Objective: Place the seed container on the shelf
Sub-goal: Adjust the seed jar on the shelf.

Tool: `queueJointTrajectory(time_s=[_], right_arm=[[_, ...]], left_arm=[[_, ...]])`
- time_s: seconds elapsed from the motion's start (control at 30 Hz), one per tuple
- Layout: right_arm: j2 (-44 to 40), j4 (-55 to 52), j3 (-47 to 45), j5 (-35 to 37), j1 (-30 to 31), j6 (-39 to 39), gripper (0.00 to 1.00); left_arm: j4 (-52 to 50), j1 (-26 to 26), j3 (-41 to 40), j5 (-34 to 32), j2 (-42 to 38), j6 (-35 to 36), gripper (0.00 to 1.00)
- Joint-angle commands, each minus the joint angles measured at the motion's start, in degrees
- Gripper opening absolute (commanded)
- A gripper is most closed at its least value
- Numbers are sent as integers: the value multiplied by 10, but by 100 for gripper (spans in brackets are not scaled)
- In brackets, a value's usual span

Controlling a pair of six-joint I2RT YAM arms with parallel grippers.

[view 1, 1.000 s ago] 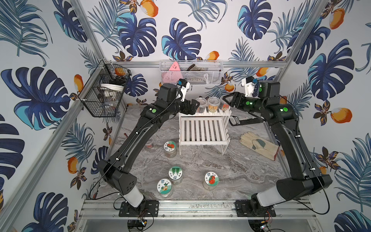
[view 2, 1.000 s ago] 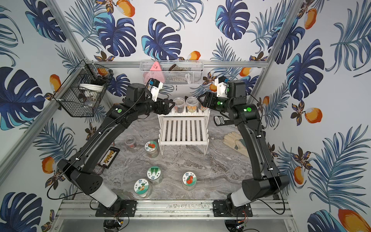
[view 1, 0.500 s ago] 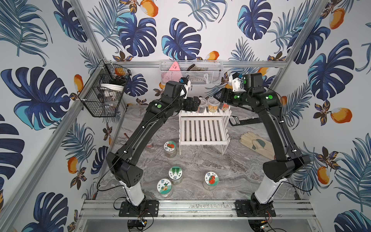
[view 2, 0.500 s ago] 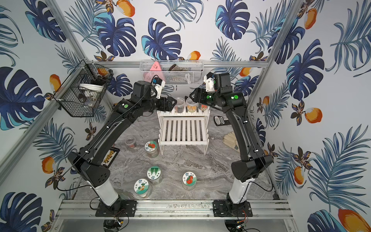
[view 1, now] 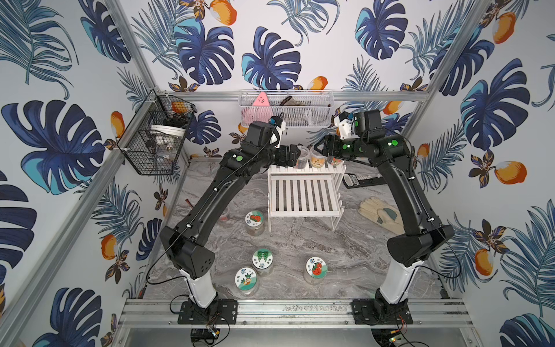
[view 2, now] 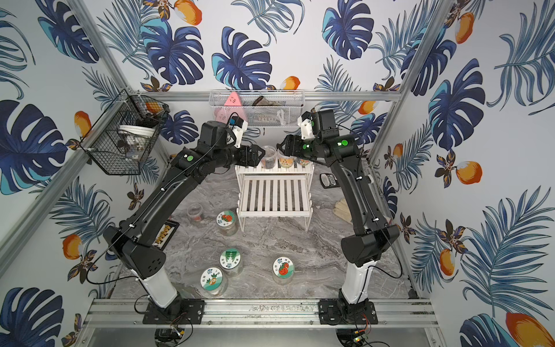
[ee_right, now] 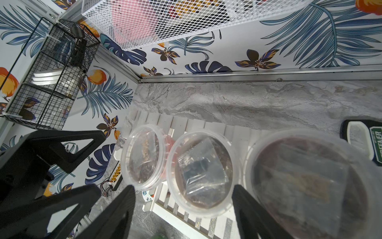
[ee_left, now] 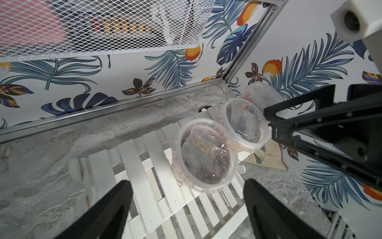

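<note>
the small white two-tier shelf (view 1: 303,195) with slatted boards stands just above the centre of both top views. three clear round plastic seed tubs sit in a row on its upper tier. the left hand (ee_left: 187,183) is spread wide, its black fingers (ee_left: 111,207) apart on either side of the left-end tub (ee_left: 203,155) and touching nothing. the right hand (ee_right: 183,187) comes in from the right of the frame. its jaws also stand apart, framing the middle tub (ee_right: 202,171). one finger is close to the rim, though i cannot tell whether it touches. neither hand carries anything. the right-end tub (view 1: 336,159) is partly hidden behind the right hand in the top views.

as i judge it, the placing step is not yet over: the seed container is down on the shelf's top tier, upright, and the hands are open and moving in on the tubs. the next move calls for moving the left hand in to the left-end tub and closing on it. the tubs look light and stand close together. lidded glass jars (view 1: 254,217) with printed labels stand on the grey marbled surface (view 1: 300,249) in the lower middle of the frame.
</note>
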Motion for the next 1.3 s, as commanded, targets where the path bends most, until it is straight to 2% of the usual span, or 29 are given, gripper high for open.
queueJointTrajectory(time_s=[0.0, 0.53, 0.63, 0.7, 0.97, 1.27], right_arm=[[1, -4, 1, -1, 5, -8, 77], [-40, 16, -14, 27, 8, -7, 83], [-56, 24, -34, 18, 7, -6, 83], [-69, 35, -56, 11, 8, -2, 83], [-97, 54, -115, -10, 8, 7, 83], [-142, 86, -190, -23, 8, 16, 84]], left_arm=[[2, 1, 7, 0, 4, -4, 92], [-14, 1, 21, 7, 26, 8, 89], [-11, 1, 27, 36, 35, 18, 93], [-4, 0, 25, 56, 38, 24, 98], [27, -1, 12, 84, 37, 56, 99], [17, -8, 31, 66, 59, 104, 99]])
